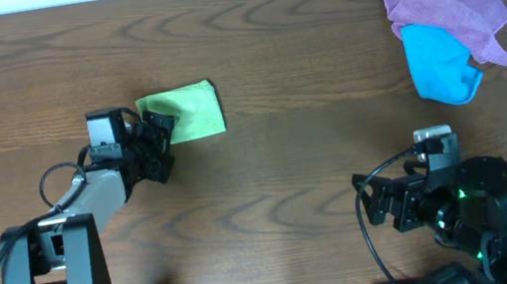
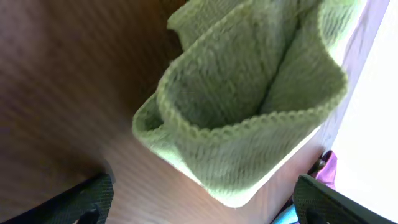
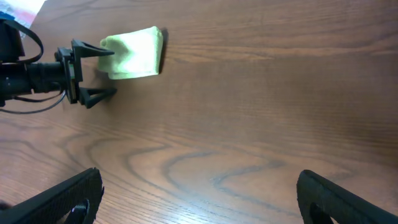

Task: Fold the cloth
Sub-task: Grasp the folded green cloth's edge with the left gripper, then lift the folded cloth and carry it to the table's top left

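Note:
The light yellow-green cloth [image 1: 185, 112] lies folded into a small rectangle on the wooden table, left of centre. In the left wrist view the cloth [image 2: 249, 106] shows stacked folded layers, its near corner just ahead of the fingers. My left gripper [image 1: 158, 144] is open, right at the cloth's left edge, holding nothing; it also shows in the left wrist view [image 2: 202, 202]. My right gripper [image 1: 396, 203] is open and empty at the front right, far from the cloth; in the right wrist view [image 3: 199, 196] the cloth [image 3: 134, 53] lies far off.
A purple cloth [image 1: 444, 3] lies crumpled at the back right, draped partly over a bright blue cloth [image 1: 439, 66]. The table's far edge runs along the top. Cables trail by both arm bases.

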Controlling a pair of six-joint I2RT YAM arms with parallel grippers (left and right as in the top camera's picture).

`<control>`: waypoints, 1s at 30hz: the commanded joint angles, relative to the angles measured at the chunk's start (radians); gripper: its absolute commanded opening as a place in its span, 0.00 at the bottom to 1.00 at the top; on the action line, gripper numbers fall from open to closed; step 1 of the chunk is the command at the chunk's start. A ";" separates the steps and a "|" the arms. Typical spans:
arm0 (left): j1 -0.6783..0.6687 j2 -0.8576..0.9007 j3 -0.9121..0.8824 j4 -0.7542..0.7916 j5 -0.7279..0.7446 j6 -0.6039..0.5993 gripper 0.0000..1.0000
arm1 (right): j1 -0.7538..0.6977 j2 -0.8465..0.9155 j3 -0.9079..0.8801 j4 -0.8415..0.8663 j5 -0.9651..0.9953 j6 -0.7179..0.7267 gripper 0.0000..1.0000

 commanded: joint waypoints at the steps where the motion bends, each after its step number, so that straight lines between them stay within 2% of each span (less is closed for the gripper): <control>1: -0.012 0.035 -0.006 0.003 -0.047 -0.008 0.90 | -0.009 -0.004 -0.007 -0.003 -0.011 0.012 0.99; 4: -0.023 0.041 -0.006 0.006 -0.087 -0.008 0.82 | -0.009 -0.004 -0.007 -0.003 -0.014 0.012 0.99; 8: -0.043 0.074 -0.006 0.063 -0.114 -0.007 0.65 | -0.009 -0.004 -0.007 -0.003 -0.035 0.012 0.99; 11: -0.053 0.129 -0.006 0.142 -0.111 -0.007 0.64 | -0.009 -0.004 -0.007 -0.003 -0.069 0.012 0.99; 13: -0.055 0.167 -0.005 0.184 -0.103 -0.007 0.59 | -0.009 -0.004 -0.007 -0.004 -0.097 0.012 0.99; 17: -0.056 0.217 -0.005 0.238 -0.088 0.005 0.35 | -0.009 -0.004 -0.007 -0.021 -0.117 0.012 0.99; 18: -0.056 0.222 -0.005 0.253 -0.087 0.018 0.26 | -0.009 -0.004 -0.007 -0.025 -0.117 0.012 0.99; 19: -0.056 0.225 -0.005 0.271 -0.087 0.044 0.12 | -0.009 -0.004 -0.007 -0.031 -0.117 0.012 0.99; 20: -0.056 0.225 -0.005 0.289 -0.087 0.065 0.07 | -0.009 -0.004 -0.007 -0.037 -0.117 0.012 0.99; 25: -0.047 0.220 0.026 0.335 -0.029 0.105 0.06 | -0.009 -0.004 -0.007 -0.066 -0.113 0.008 0.99; 30: -0.026 0.203 0.168 0.299 0.111 0.121 0.06 | -0.009 -0.004 -0.007 -0.103 -0.087 0.006 0.99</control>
